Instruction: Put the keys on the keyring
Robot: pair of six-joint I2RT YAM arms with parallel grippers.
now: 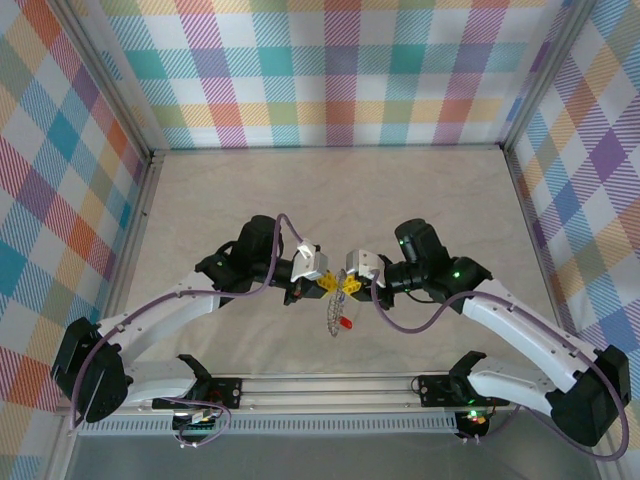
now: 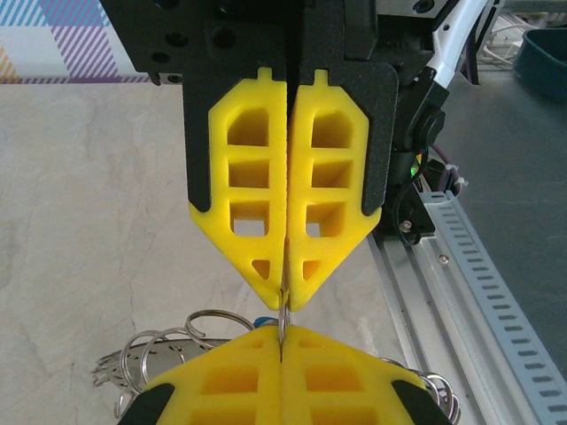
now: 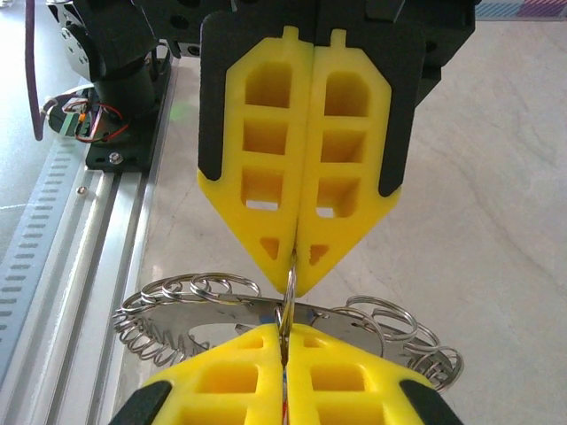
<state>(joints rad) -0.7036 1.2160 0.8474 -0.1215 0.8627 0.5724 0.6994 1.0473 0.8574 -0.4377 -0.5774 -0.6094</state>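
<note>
Both grippers meet tip to tip above the middle of the table. My left gripper (image 1: 327,284) (image 2: 282,343) and my right gripper (image 1: 351,284) (image 3: 285,335) are each shut on the keyring (image 2: 283,317) (image 3: 290,297), a thin silvery loop pinched edge-on between the two pairs of yellow fingers. From it a flat silver-grey metal plate hangs with several small wire loops fanned out to both sides. A small red piece (image 1: 346,324) dangles at the bottom of the plate.
The metal rail (image 1: 320,385) with both arm bases runs along the near edge, clear of the hanging plate. Plaid walls (image 1: 340,70) enclose the beige table (image 1: 330,190) at the back and sides.
</note>
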